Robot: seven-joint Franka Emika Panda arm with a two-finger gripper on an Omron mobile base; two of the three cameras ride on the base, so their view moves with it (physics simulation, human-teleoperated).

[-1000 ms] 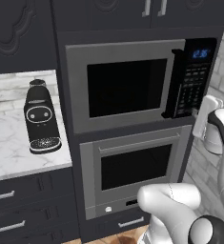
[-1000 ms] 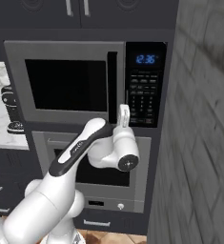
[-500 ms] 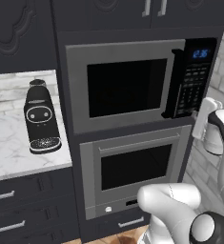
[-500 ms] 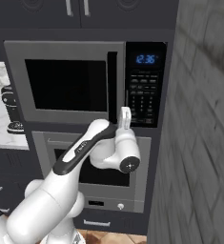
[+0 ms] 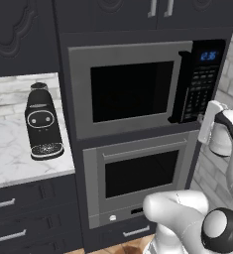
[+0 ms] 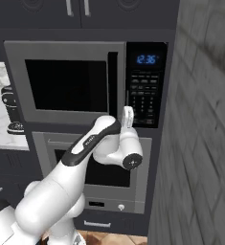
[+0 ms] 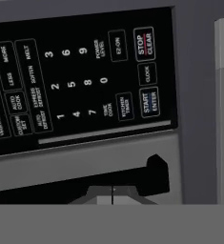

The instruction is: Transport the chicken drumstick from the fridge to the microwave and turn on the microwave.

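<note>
My end effector (image 7: 112,196): pinched shut, empty, has crept closer to microwave (image 5: 133,89) keypad (image 7: 80,78). Door closed. Start button (image 7: 149,101) press next, likely.

I am in a home kitchen. In front of me a built-in microwave (image 5: 138,87) sits in a tall dark cabinet column, its blue clock (image 6: 147,59) lit above a black keypad (image 7: 80,81) with number keys and start and stop buttons. Directly beneath it is a grey wall oven (image 5: 140,173) with a wide window. Dark cupboards (image 5: 157,12) with metal handles run overhead. To the side, a marble counter (image 5: 11,154) carries a black coffee machine (image 5: 42,126), with dark drawers (image 5: 19,208) below. A grey brick wall (image 6: 205,134) closes off the other side.
</note>
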